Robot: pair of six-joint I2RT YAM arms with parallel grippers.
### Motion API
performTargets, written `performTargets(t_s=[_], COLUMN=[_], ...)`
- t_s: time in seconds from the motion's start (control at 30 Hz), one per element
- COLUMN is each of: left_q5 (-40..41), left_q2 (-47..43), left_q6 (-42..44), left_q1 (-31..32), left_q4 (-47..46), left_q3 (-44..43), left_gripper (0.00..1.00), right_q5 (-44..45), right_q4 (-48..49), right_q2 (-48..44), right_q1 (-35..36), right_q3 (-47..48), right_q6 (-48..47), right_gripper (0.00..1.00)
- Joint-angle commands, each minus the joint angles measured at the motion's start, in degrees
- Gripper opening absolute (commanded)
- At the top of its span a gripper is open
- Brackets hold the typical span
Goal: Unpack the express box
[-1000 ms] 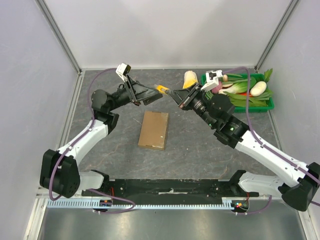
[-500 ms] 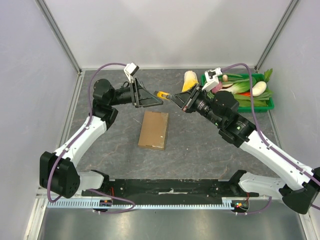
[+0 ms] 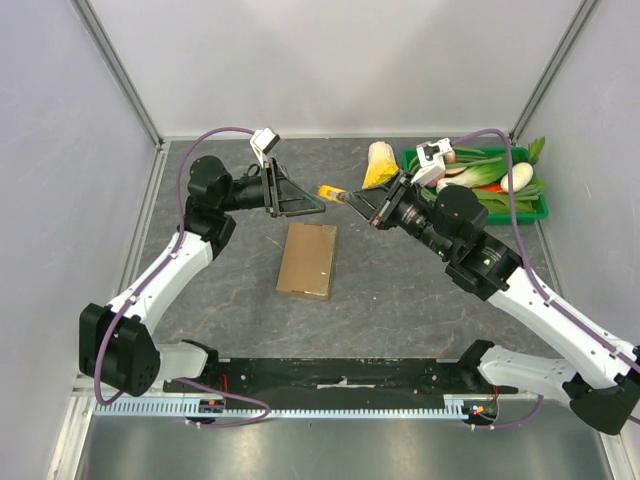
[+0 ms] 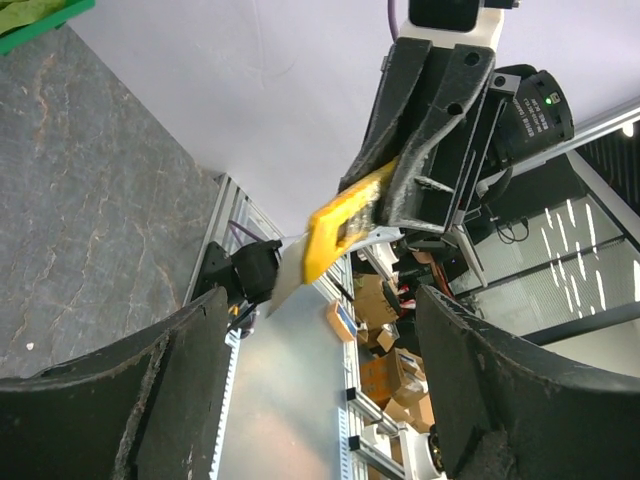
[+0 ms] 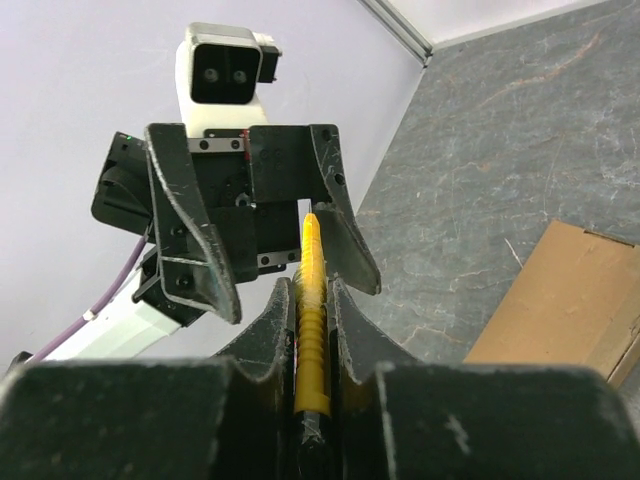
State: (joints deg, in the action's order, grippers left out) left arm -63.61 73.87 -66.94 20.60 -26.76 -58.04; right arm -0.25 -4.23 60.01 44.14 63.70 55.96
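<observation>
Right fingers (image 3: 352, 200) pinch a yellow-handled utility knife (image 3: 329, 192); my left fingers (image 3: 312, 207) gape just beside it, above the grey marbled table (image 3: 400, 295).

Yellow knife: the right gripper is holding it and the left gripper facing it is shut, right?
Not quite. The left gripper is open, its fingers wide apart, as the left wrist view shows. The right gripper does hold the yellow knife.

express box (image 3: 307, 260) under the right pincer (image 3: 351, 198) — matt brown cardboard, smooth faces. cutter (image 5: 312, 330) clamped in that pincer: ribbed yellow plastic, pale blade that looks like metal. Its fingers (image 5: 355, 335) are black plastic, grainy and scuffed. table (image 3: 400, 290) beneath — mottled grey, stone-look, matt.
</observation>
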Motion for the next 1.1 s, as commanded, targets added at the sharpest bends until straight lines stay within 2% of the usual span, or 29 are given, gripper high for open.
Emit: performTargets(t_s=[0.0, 0.2, 0.5, 0.53, 0.6, 0.63, 0.7, 0.73, 0.77, 0.8, 0.83, 0.87, 0.9, 0.93, 1.0, 1.07], left_q5=[-0.9, -0.5, -0.5, -0.6, -1.0, -1.3, -1.3, -1.3, -1.4, -1.4, -1.4, -1.3, -1.3, -1.1, -0.5, 0.7], left_q2=[-1.6, -1.4, -1.4, -1.3, -0.9, -0.8, -0.8, -0.7, -0.7, -0.7, -0.7, -0.8, -0.9, -0.9, -1.3, -1.9], left_q6=[4.5, 4.4, 3.0, 2.7, 1.6, 1.5, 1.2, 1.4, 1.3, 1.1, 0.8, 0.4, -0.9, -1.7, -4.6, -6.8], left_q1=[-0.2, -0.2, -0.2, -0.2, -0.2, -0.2, -0.2, -0.2, -0.2, -0.2, -0.2, -0.1, -0.3, -0.3, -0.3, -0.3], left_q4=[2.6, 2.9, 0.9, 0.2, -0.7, -1.3, -1.5, -1.5, -1.7, -1.8, -2.0, -2.8, -3.4, -4.2, -6.6, -8.6], left_q3=[-2.7, -3.6, -2.3, -2.2, -2.2, -2.2, -2.2, -2.2, -2.2, -2.3, -2.3, -2.3, -2.3, -2.3, -2.0, -1.2], left_gripper=[0.81, 0.79, 0.59, 0.52, 0.46, 0.31, 0.20, 0.08, 0.03, 0.02, 0.02, 0.02, 0.02, 0.02, 0.02, 0.02], right_q5=[1.7, -3.4, -7.0, -7.5, -8.8, -9.0, -9.4, -9.6, -9.9, -10.1, -10.4, -10.5, -10.6, -10.4, -10.5, -11.1], right_q4=[0.3, -0.3, -1.0, -1.0, -0.9, -0.9, -0.8, -0.7, -0.6, -0.6, -0.3, 0.0, 0.4, 1.6, 2.6, 3.8], right_q2=[-2.3, -0.7, 1.2, 1.9, 2.2, 2.7, 2.9, 3.1, 3.3, 3.4, 3.2, 3.1, 2.8, 2.3, 1.8, 1.4], right_q1=[0.2, 0.2, 0.2, 0.2, 0.1, 0.0, -0.1, -0.1, -0.1, -0.2, -0.2, -0.2, -0.2, -0.2, -0.1, -0.3], right_q3=[1.1, 1.5, 3.3, 3.5, 3.7, 3.6, 3.6, 3.6, 3.9, 4.0, 4.1, 4.1, 4.0, 3.8, 3.6, 3.5], right_q6=[-1.3, -2.0, -3.9, -4.0, -4.1, -4.1, -3.8, -3.7, -3.7, -3.6, -3.6, -3.7, -3.7, -3.6, -3.4, -3.1], right_gripper=[0.00, 0.00, 0.00, 0.00, 0.00, 0.00, 0.00, 0.00, 0.00, 0.04, 0.12, 0.24, 0.47, 0.57, 0.69, 0.69])
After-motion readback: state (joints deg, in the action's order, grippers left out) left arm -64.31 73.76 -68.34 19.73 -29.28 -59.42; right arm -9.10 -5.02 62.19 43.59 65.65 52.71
